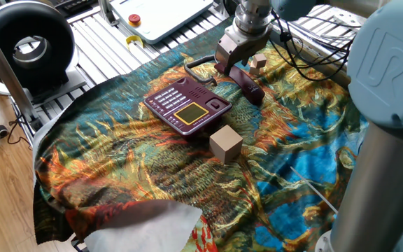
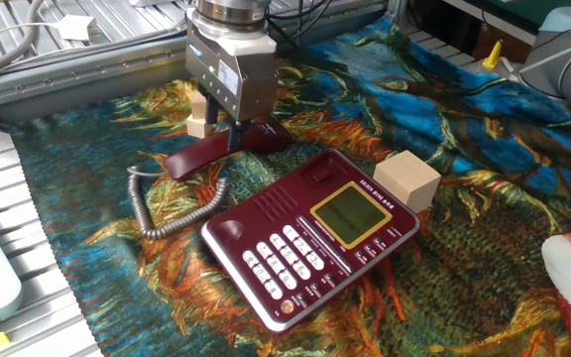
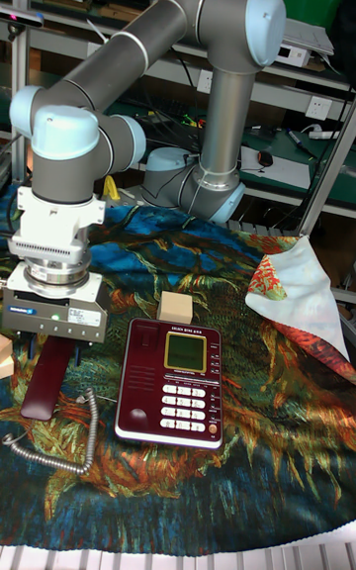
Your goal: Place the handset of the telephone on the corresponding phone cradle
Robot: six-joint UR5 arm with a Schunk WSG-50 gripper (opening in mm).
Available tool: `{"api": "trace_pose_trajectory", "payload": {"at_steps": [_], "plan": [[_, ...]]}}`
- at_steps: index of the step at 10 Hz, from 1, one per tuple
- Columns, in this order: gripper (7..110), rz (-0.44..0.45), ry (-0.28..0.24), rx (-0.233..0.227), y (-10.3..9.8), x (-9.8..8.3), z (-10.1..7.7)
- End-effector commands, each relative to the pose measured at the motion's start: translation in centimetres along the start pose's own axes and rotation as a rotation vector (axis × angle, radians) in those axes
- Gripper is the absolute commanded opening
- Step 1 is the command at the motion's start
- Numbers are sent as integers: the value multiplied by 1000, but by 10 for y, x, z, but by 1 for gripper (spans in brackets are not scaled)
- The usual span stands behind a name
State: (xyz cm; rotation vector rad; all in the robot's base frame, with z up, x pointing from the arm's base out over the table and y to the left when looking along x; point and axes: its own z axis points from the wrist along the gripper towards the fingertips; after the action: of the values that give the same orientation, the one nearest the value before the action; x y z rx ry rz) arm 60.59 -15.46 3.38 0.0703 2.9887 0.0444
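Observation:
The maroon handset (image 2: 196, 156) lies on the patterned cloth beside the telephone (image 2: 315, 238), off its phone cradle (image 2: 269, 203). Its coiled cord (image 2: 171, 210) runs toward the base. My gripper (image 2: 222, 127) is down over the middle of the handset, open, with one finger on each side of the bar. In the tall fixed view the gripper (image 3: 55, 340) straddles the handset (image 3: 44, 377), left of the telephone (image 3: 170, 382) and its cradle (image 3: 134, 372). From the opposite side, the gripper (image 1: 228, 64) is over the middle of the handset (image 1: 249, 84) behind the telephone (image 1: 187, 106).
A large tan wooden cube (image 2: 406, 179) stands by the telephone's display end. A small tan cube (image 2: 198, 125) sits just behind the handset, close to the gripper. A white cloth (image 3: 297, 298) lies at the cloth's edge. Metal rails (image 2: 28, 89) border the table.

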Motion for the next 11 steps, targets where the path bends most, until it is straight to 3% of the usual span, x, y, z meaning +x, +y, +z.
{"api": "trace_pose_trajectory", "payload": {"at_steps": [1,11], "plan": [[66,7,-11,-11,-1,1,3],[66,2,-36,-3,-3,13,17]]}}
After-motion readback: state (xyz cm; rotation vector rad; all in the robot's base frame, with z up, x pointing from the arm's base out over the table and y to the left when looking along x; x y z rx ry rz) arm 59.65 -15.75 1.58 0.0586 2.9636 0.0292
